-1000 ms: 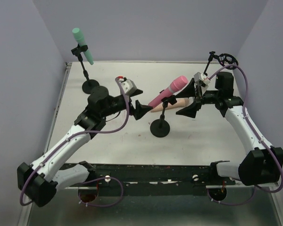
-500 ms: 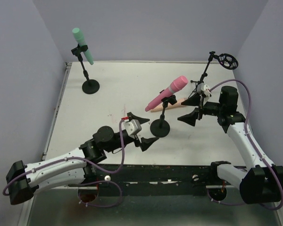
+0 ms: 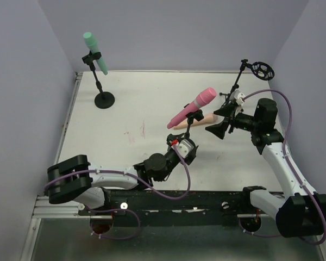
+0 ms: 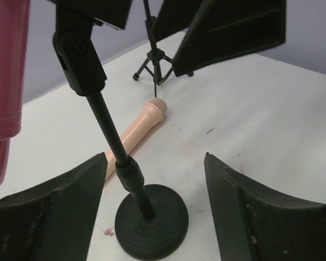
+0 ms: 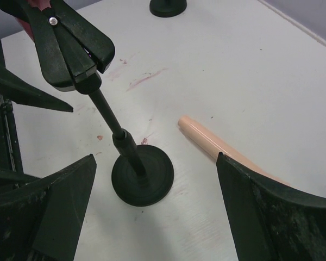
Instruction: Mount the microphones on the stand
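On the counter, just behind the middle stand, the peach microphone lay flat, its rounded head pointing toward the empty tripod stand. The teal microphone and the pink microphone sat clipped in their stands, so I judged the peach one the last to go up.

My left gripper hung well above the counter with its jaws open toward the middle stand's pole, holding nothing. My right gripper was spread wider and was also empty, hovering near the peach body.

That microphone looked light, stiff, smooth and tapered. I expected it to roll on the counter and to slip toward its thin tail under a pinch. I reckoned the best hold was across the thicker part below the head, jaws square to its length, leaving the tail free for the clip.
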Action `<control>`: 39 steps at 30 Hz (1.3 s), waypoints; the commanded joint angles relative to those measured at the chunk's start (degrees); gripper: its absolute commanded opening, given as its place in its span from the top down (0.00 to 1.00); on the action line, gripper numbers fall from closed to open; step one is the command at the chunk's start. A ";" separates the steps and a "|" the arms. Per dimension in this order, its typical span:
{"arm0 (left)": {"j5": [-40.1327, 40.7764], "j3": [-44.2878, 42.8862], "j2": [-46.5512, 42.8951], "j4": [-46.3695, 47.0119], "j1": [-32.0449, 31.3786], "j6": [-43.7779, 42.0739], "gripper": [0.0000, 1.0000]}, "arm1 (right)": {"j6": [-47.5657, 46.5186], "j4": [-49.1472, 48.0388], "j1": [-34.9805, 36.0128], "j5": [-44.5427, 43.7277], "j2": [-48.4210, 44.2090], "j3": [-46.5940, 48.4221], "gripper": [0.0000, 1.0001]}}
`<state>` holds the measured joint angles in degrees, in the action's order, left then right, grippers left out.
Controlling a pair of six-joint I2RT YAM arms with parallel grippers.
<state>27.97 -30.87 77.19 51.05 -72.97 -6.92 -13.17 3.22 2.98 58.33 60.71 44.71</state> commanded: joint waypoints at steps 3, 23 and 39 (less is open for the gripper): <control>11.93 -7.61 9.81 12.49 -0.33 -3.80 0.31 | 2.36 -1.82 -0.35 -1.81 -0.85 -0.06 0.00; 18.18 -16.59 20.46 10.30 2.57 -0.91 0.64 | 2.36 -1.29 -0.35 -1.81 -0.33 0.38 0.00; 2.46 -4.65 1.41 5.92 7.48 -1.62 1.00 | 2.36 -1.29 -0.35 -1.64 -0.24 0.29 0.00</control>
<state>39.22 -39.94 88.90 59.64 -69.65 -9.06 -11.33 2.63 2.92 57.67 60.66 44.71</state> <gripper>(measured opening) 0.006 0.996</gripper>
